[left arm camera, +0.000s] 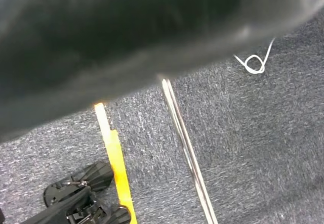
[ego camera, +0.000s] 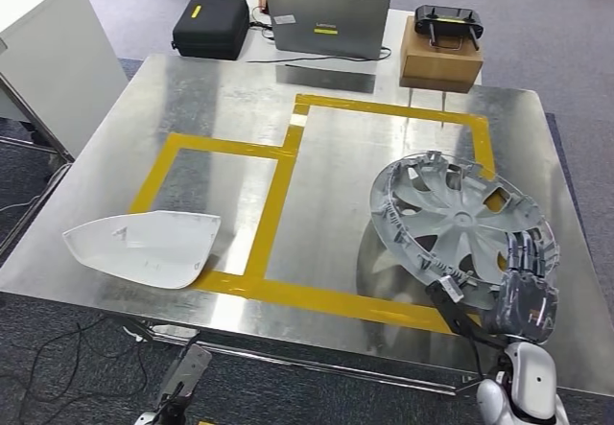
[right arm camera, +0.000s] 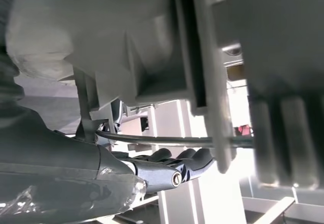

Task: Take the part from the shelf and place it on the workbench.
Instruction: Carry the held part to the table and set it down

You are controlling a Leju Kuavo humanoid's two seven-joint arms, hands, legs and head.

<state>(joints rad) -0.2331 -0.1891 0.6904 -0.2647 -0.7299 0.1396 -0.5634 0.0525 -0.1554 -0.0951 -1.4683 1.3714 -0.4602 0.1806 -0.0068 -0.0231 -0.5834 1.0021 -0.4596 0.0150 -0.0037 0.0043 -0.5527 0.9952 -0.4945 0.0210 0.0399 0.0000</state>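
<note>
The right robot hand (ego camera: 527,291) grips the near rim of the hubcap (ego camera: 456,219), which sits tilted over the counter (ego camera: 217,89), its far edge on the yellow tape (ego camera: 275,204) (inner ribs face up). A white cover (ego camera: 145,247) lies well apart to the left. The left robot hand (left arm camera: 82,201) hangs above carpet; I cannot tell its state.

Head view: even overhead light is reflected as pale glare from the metal worktop (ego camera: 217,99); soft shadows are cast. Left wrist view: a dark blurred mass lies toward 12 o'clock. Right wrist view: near surfaces are defocused and the background is overexposed.
</note>
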